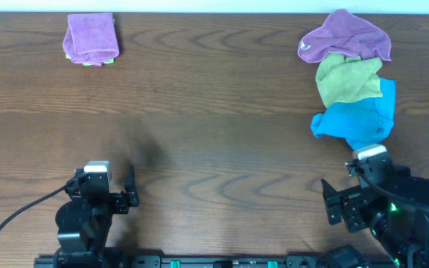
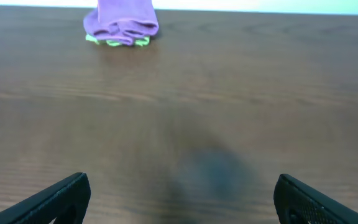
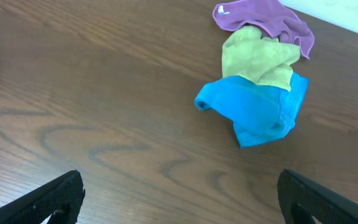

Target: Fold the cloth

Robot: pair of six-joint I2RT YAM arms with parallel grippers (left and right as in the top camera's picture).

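Observation:
A pile of crumpled cloths lies at the back right: a purple cloth (image 1: 346, 36) (image 3: 263, 17), a yellow-green cloth (image 1: 348, 79) (image 3: 258, 56) and a blue cloth (image 1: 356, 120) (image 3: 253, 111) nearest the front. A folded purple cloth (image 1: 91, 38) (image 2: 122, 20) sits at the back left on top of a green one. My left gripper (image 1: 109, 195) (image 2: 180, 198) is open and empty near the front left. My right gripper (image 1: 352, 186) (image 3: 180, 196) is open and empty at the front right, just short of the blue cloth.
The dark wooden table (image 1: 214, 149) ends at a pale wall along the back. A black cable (image 1: 13, 216) runs from the left arm's wrist toward the front left corner.

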